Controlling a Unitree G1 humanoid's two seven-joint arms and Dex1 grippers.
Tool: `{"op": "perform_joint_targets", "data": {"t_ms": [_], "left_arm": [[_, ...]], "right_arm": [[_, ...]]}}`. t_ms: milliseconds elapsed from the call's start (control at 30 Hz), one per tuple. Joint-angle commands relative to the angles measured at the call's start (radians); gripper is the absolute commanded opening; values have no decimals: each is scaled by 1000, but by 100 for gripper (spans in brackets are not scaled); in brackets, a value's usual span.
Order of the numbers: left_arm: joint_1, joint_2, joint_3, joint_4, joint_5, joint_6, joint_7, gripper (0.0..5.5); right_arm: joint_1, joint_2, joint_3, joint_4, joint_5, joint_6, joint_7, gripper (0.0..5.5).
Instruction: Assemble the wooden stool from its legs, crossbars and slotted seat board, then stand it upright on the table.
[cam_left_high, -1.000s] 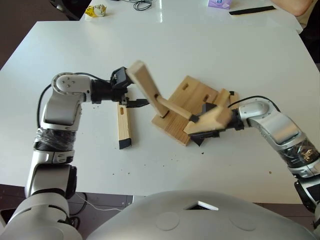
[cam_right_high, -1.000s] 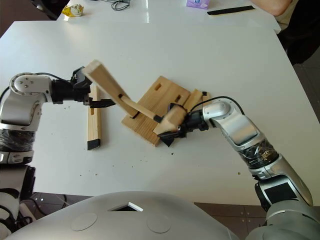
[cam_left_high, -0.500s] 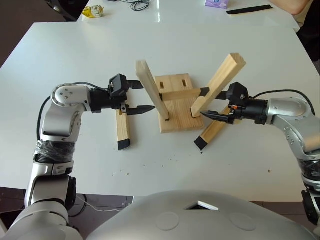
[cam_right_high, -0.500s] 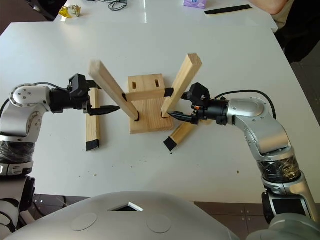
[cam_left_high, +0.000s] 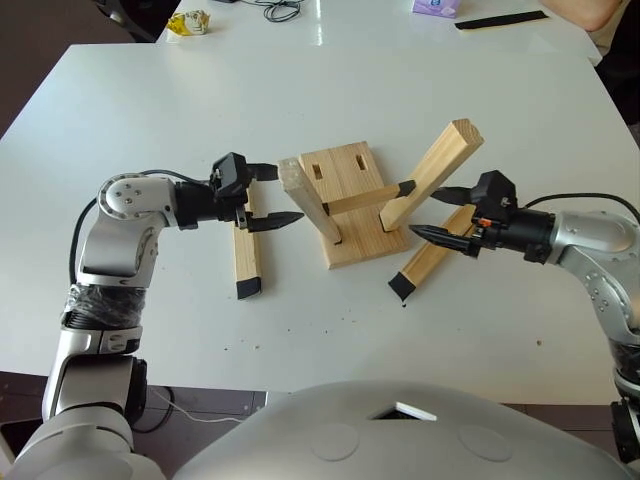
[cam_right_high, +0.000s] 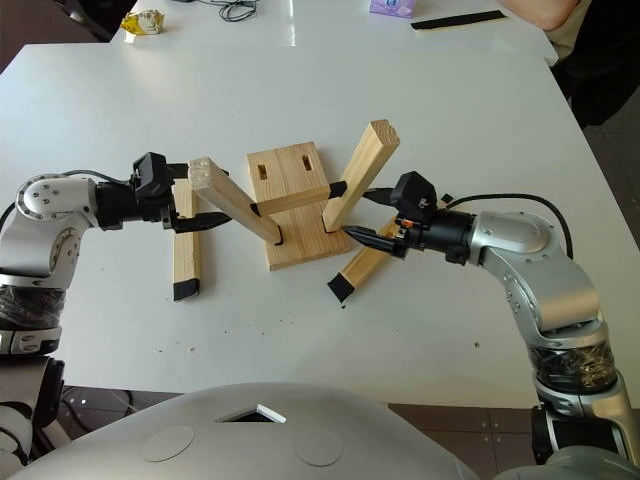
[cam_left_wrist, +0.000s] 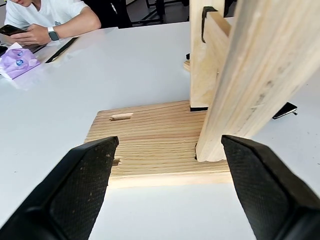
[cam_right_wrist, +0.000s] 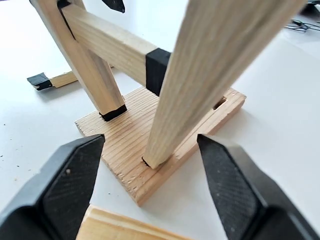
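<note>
We are holding our left tool (cam_left_high: 289, 192) and right tool (cam_left_high: 427, 210) wide open, empty. A loose leg (cam_left_high: 246, 256) is lying just under the left tool.

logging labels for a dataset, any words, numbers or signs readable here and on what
No text can be read.
On the purple packet: print too small and blurred to read.
On the yellow wrapper: print too small to read.
On the seat board: bare wood, no marks.

Silver-shelled arms (cam_left_high: 122, 212), black cables (cam_left_high: 583, 197), taped forearms (cam_left_high: 100, 290); black left hand (cam_left_high: 283, 193) and right hand (cam_left_high: 428, 210), textured tapered fingers (cam_left_wrist: 80, 190).
</note>
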Motion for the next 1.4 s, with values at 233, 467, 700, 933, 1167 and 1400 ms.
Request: {"op": "perform_joint_targets", "data": {"t_ms": [233,467,700,933,1167,1400], "left_arm": [[159,55,229,-137,-51,107,199,383],[542,-209,239,-544,-3,362,685,314],[559,-288,106,-652,133,370,883,310],[475,-307,86,-685,151,413,947,310],[377,-211,68,-699,105,491,848,308],[66,-265,-136,-657,100,760,884,308]], "right_arm": [[255,35,-333,-142,1,52,-191,341],[279,272,-325,-324,70,165,-493,274],[149,281,-305,-167,19,161,-599,274],[91,244,-318,-68,-25,120,-605,274],[-25,270,-189,-35,-71,119,-632,340],[-71,417,287,-249,-54,265,-649,340]]}}
